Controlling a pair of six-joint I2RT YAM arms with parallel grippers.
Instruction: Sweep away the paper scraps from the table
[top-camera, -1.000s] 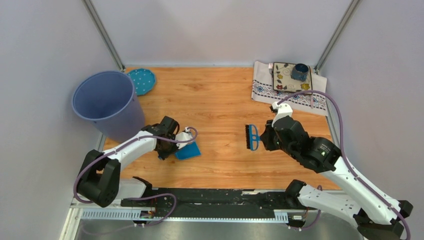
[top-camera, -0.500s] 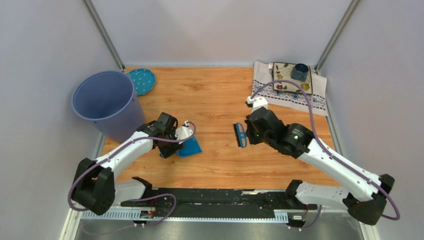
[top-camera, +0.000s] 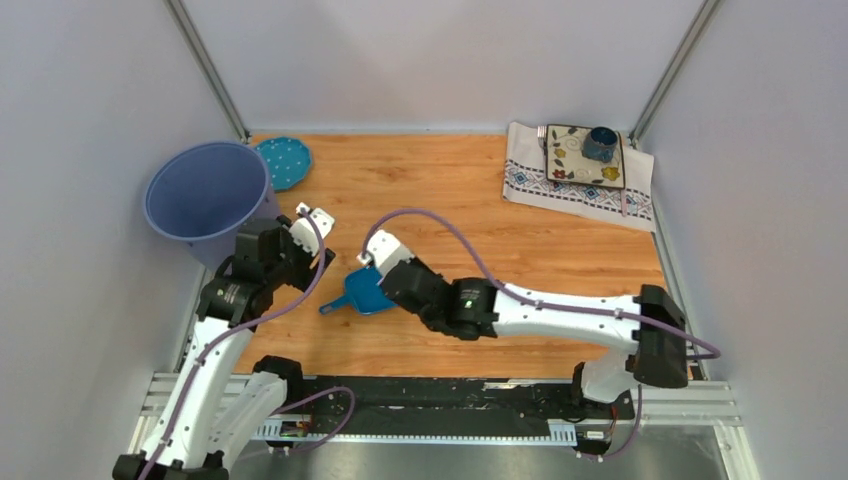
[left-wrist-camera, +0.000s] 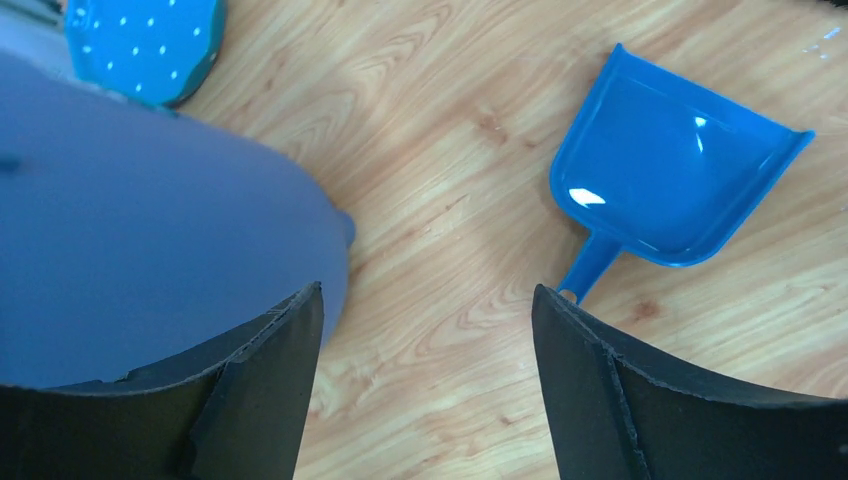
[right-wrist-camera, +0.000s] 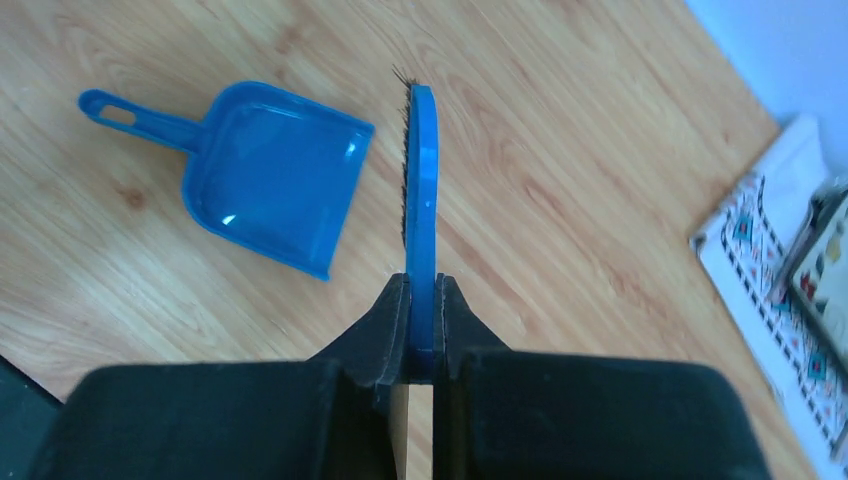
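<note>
No paper scraps show in any view. A blue dustpan (top-camera: 365, 292) lies flat and empty on the wooden table (top-camera: 480, 230), also seen as the dustpan (left-wrist-camera: 670, 175) and the dustpan (right-wrist-camera: 270, 175). My left gripper (top-camera: 305, 258) hovers beside the bucket; in its wrist view the left gripper (left-wrist-camera: 428, 290) is open with only bare wood between its fingers. My right gripper (top-camera: 385, 272) reaches across beside the dustpan. In its wrist view the right gripper (right-wrist-camera: 422, 285) is shut on a blue brush (right-wrist-camera: 420, 180), held edge-on with bristles to the left.
A tall blue-grey bucket (top-camera: 205, 195) stands at the left, close to my left gripper. Behind it lies a blue dotted plate (top-camera: 283, 160). A patterned white cloth (top-camera: 580, 190) with a blue cup (top-camera: 600, 143) sits at the back right. Grey walls border the table.
My left gripper opened, let go of the dustpan and drew back up toward the bucket. My right arm swung left with the brush to just beside the dustpan.
</note>
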